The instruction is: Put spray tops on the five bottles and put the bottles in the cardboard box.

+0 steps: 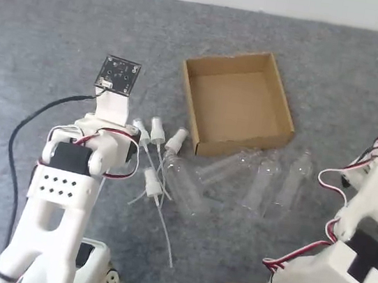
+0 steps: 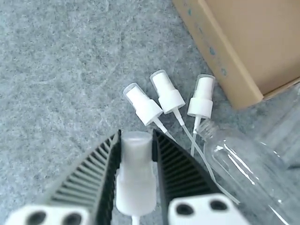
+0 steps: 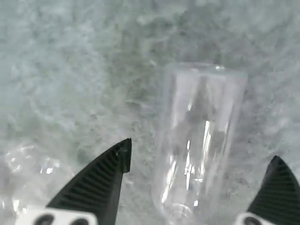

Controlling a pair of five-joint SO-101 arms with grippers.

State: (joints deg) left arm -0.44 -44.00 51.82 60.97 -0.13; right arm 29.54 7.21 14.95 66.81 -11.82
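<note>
**Left gripper pinches a spray top; right gripper spread over a bottle**

In the left wrist view, the left gripper [image 2: 137, 136] has its two black ribbed fingers [image 2: 96, 171] pressed against the sides of a white spray top [image 2: 136, 180]. The top stands between them with its clear cap pointing away from the wrist. Just beyond the fingertips, three more spray tops [image 2: 166, 93] lie side by side on the grey carpet [image 2: 56, 56], their thin tubes trailing back toward the gripper. A clear bottle [image 2: 243, 164] lies beside them with its open neck next to the nearest of the three. The corner of the cardboard box [image 2: 225, 51] sits just past it.

In the right wrist view, the right gripper [image 3: 201, 151] has its fingers [image 3: 101, 183] spread wide apart, touching nothing. A second clear bottle [image 3: 199, 136] lies on the carpet in the gap between them.

From the high view, the cardboard box [image 1: 281, 109] sits open near the middle of the carpet, with nothing in it. The uncapped bottles [image 1: 262, 183] lie in a loose row just in front of it, between the two arms. The loose tops lie near the box's front left corner.
</note>
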